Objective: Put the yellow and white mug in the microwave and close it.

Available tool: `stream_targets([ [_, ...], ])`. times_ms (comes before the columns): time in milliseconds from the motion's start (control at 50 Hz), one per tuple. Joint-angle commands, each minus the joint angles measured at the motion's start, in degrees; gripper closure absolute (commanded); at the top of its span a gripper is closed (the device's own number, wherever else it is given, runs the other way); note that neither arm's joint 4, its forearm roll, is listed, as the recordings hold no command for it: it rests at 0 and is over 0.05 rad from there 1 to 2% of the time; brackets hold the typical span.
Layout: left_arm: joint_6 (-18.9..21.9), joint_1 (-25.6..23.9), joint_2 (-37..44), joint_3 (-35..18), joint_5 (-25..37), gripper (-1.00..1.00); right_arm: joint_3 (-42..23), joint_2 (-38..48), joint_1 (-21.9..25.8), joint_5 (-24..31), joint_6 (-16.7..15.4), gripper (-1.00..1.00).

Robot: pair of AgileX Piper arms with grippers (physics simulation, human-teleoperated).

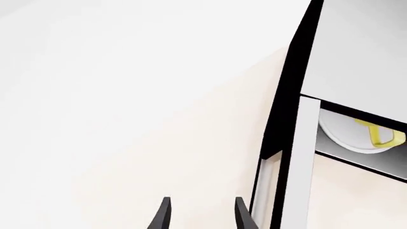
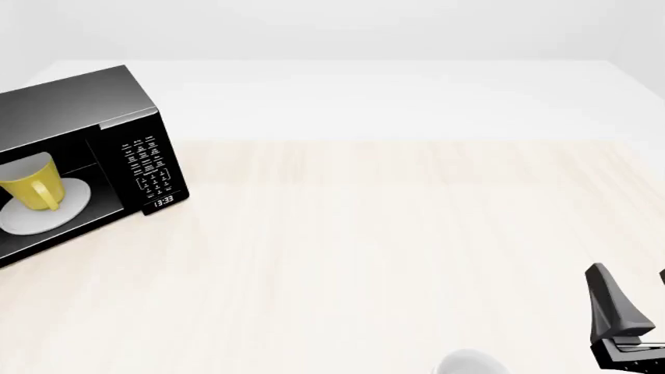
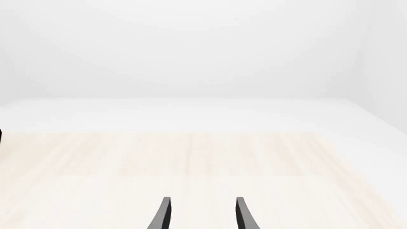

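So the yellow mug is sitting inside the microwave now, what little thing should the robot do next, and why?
Probably swing the left gripper against the open door and push it shut. The yellow and white mug already stands on the turntable plate inside the microwave, both grippers are open and hold nothing, and the left one is right beside the door.

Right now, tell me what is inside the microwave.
Inside the microwave the yellow and white mug stands upright on the round white turntable plate, handle toward the open front. The cavity's left part is cut off by the picture's edge.
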Motion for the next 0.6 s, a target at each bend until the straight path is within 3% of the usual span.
stream_targets([
  [20,-0.28,-3.40,3.46,-0.18,-1.31,-1.00,0.00,0.00,0.00,0.00,0.00,-1.00],
  [600,-3.54,-12.88,9.94,-1.52,-3.06,-1.00,0.00,0.00,0.00,0.00,-0.01,-1.00],
])
